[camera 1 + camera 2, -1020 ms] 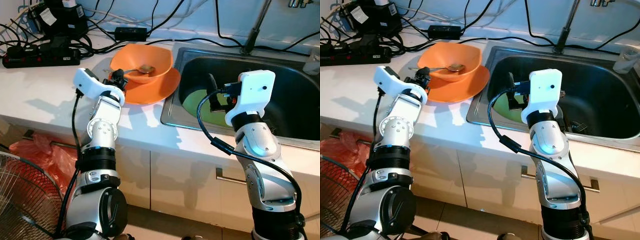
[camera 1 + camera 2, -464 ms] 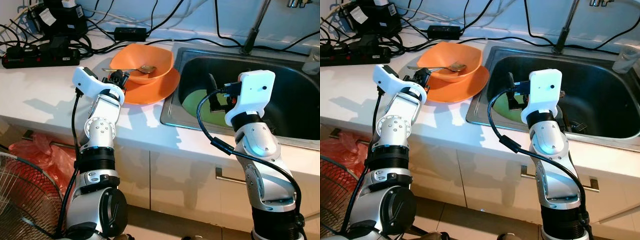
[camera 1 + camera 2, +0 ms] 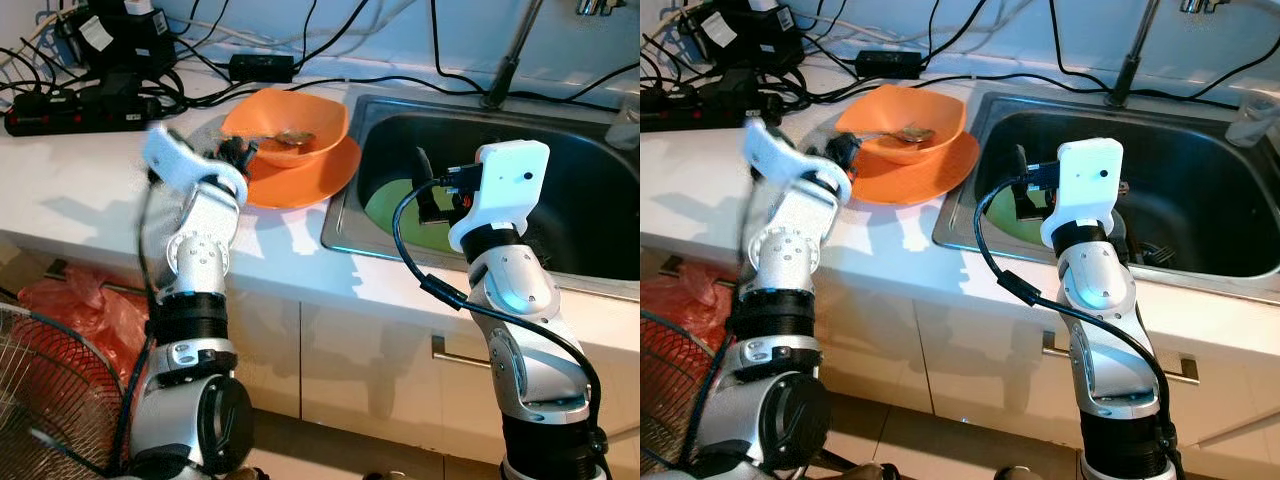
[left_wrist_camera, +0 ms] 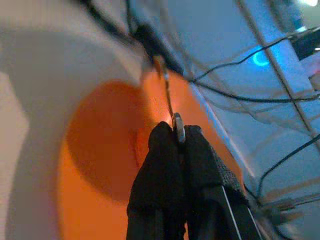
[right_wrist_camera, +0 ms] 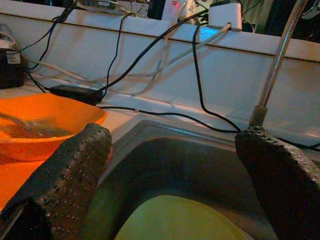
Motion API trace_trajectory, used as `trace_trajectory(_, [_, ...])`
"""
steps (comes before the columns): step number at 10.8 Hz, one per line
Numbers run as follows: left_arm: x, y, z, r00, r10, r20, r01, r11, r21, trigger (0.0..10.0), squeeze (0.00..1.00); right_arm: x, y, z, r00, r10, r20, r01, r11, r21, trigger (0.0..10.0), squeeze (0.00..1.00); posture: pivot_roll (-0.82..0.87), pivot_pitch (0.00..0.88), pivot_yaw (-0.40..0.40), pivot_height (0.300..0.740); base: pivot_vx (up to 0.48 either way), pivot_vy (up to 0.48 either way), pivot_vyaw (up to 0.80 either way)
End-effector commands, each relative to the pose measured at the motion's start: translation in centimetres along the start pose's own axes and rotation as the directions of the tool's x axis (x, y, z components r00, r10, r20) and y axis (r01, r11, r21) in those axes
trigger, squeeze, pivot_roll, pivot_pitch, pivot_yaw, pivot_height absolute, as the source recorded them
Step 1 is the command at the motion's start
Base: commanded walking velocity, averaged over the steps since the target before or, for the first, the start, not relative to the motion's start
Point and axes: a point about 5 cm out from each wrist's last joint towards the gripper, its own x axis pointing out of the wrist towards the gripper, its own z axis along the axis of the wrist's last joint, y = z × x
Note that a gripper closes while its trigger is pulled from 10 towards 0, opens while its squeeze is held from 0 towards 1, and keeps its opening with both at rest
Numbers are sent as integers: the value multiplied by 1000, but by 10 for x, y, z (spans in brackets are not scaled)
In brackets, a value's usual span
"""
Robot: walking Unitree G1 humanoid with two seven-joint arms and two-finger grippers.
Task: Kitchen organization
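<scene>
An orange bowl [image 3: 290, 118] sits on an orange plate [image 3: 312, 178] on the white counter, left of the steel sink [image 3: 570, 170]. A metal spoon [image 3: 290, 139] lies in the bowl, its handle pointing left. My left gripper [image 3: 234, 153] is at the bowl's left rim, shut on the spoon handle [image 4: 178, 131]; its fingers [image 4: 162, 150] pinch the handle over the orange plate [image 4: 100, 150]. My right gripper [image 5: 170, 175] hangs open over the sink's left part, above a green plate [image 5: 185, 220]. Green plate [image 3: 395, 215] lies on the sink floor.
A power strip [image 3: 80, 112], a black adapter [image 3: 262, 67] and many cables crowd the back of the counter. The faucet [image 3: 512, 55] rises behind the sink. A clear cup [image 3: 625, 122] stands at the far right. A red bag [image 3: 75, 310] and a wire fan guard [image 3: 40, 410] are on the floor, left.
My left arm is blurred in motion and has risen slightly, still holding the spoon handle. The right arm has not moved.
</scene>
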Motion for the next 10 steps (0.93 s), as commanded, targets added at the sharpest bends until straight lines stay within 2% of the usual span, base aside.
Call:
trace_trajectory(1, [-2, -9, 9, 998, -31, 51, 28, 998, 56, 0, 0, 0, 0, 1, 1000, -6, 9, 6, 1000, -4, 10000, 0, -151, 66, 15, 740, 0, 0, 0])
trace_trajectory(3, [-2, -9, 9, 998, -31, 51, 28, 998, 56, 0, 0, 0, 0, 1, 1000, -6, 9, 6, 1000, -4, 10000, 0, -151, 66, 15, 740, 0, 0, 0])
trace_trajectory(4, [-3, -15, 17, 988, -104, 117, 75, 970, 233, 0, 0, 0, -1, 0, 1000, -5, 9, 5, 1000, -6, 10000, 0, -151, 62, 12, 740, 0, 0, 0])
trace_trajectory(6, [-4, -21, 23, 970, -195, 148, 113, 894, 433, 0, 0, 1, 0, 0, 1000, 0, 9, 0, 1000, -6, 10000, 0, -146, 60, 11, 740, 0, 0, 0])
trace_trajectory(7, [-4, -22, 31, 957, -225, 183, 102, 852, 513, 0, 0, 1, 0, 0, 1000, 1, 8, -1, 1000, -5, 10000, 0, -144, 59, 10, 740, 0, 0, 0])
trace_trajectory(9, [-1, -17, 48, 941, -223, 257, 41, 824, 565, 0, 0, 2, 1, 0, 1000, 3, 10, -3, 1000, -3, 10000, 0, -141, 58, 11, 740, 0, 0, 0])
trace_trajectory(10, [-1, -16, 57, 927, -224, 301, 14, 823, 568, 0, 0, 3, 0, -1, 1000, 2, 10, -2, 1000, -3, 10000, 0, -141, 58, 12, 740, 0, 0, 0])
